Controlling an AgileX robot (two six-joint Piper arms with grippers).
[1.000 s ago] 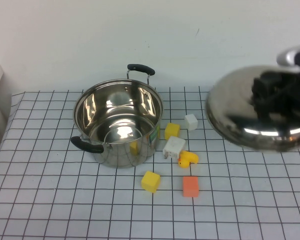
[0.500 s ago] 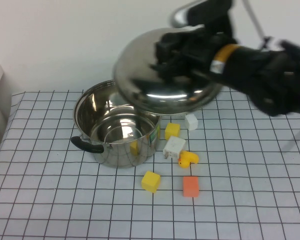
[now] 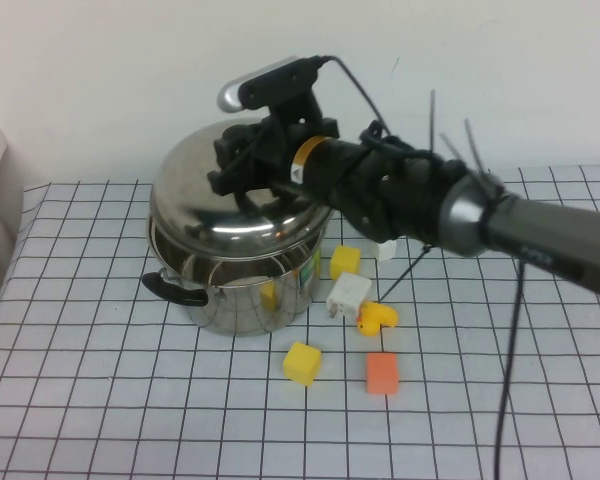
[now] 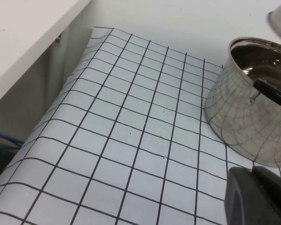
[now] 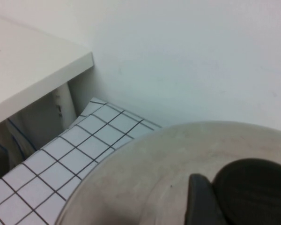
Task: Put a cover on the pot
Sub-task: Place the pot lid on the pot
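At about ten o'clock from the middle of the gridded bench, in the high view, stands the pot, its mouth hidden under the domed steel lid that the right arm brings over it. The lid looks tilted, its nine o'clock edge near the rim and its far side higher, so I judge it not yet seated: the step in hand is the lowering. The right end effector is clamped around the black knob at the dome's top. The next move calls for levelling the lid, centring it on the rim, then easing down before letting go. The left end effector shows only as a dark edge in its wrist view, off the pot's nine o'clock side; whether it is spread or closed I cannot tell. Small coloured blocks lie around four o'clock of the pot, clear of the work.
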